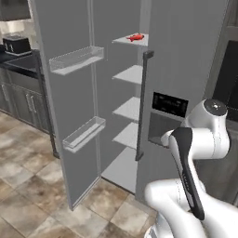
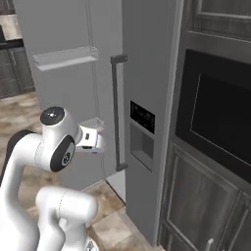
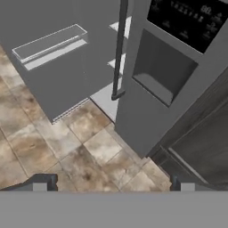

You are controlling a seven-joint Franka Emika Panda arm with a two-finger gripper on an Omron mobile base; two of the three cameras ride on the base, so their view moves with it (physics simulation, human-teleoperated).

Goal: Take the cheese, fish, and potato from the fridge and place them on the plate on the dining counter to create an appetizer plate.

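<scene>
fish on top fridge shelf | fingers spread wide, empty, well below it

We see our arm folded tight, elbow raised at two o'clock in the left base view. Our gripper points floorward, jaws spread wide, fingertips apart, holding nothing.
</scene>
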